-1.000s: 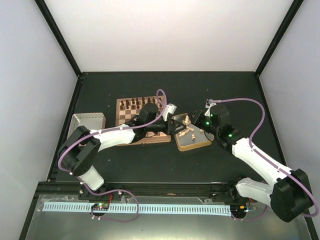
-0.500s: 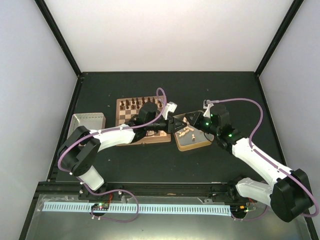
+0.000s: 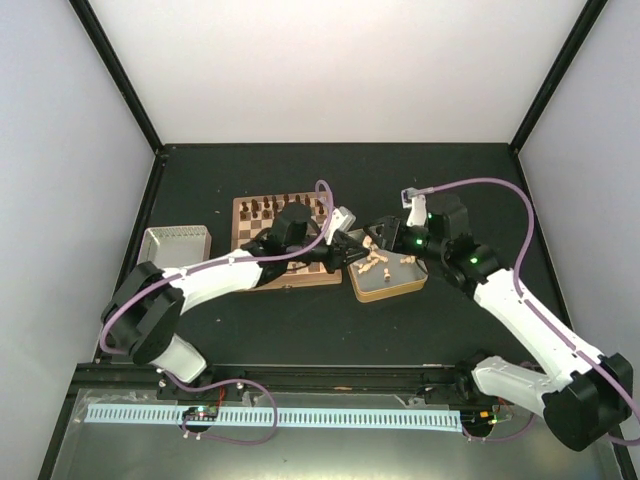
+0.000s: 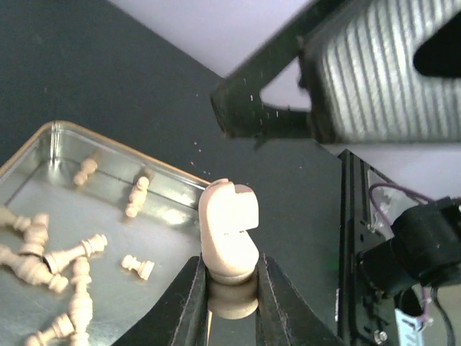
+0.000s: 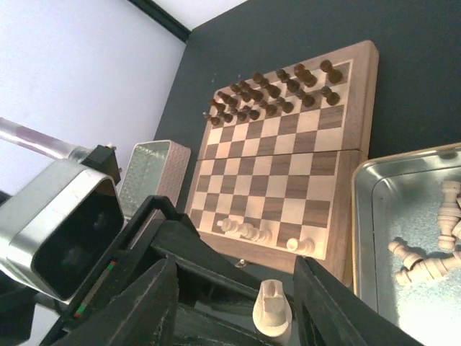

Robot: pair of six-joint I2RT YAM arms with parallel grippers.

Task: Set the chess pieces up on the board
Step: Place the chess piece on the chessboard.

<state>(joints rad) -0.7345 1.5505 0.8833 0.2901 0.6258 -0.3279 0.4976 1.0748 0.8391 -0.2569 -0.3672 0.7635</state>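
Matt wooden knight point(image 4: 229, 234), shiny metal tin point(image 4: 170, 232)

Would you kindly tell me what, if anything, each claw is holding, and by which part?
The left claw grips a pale knight by its base, head upward. The right claw is open, holding nothing.

On the board point(image 5: 274, 180), the middle rows lie open between dark chessmen point(image 5: 274, 90) and pale chess pieces point(image 5: 248, 231).

No text, label or number can be read anywhere.
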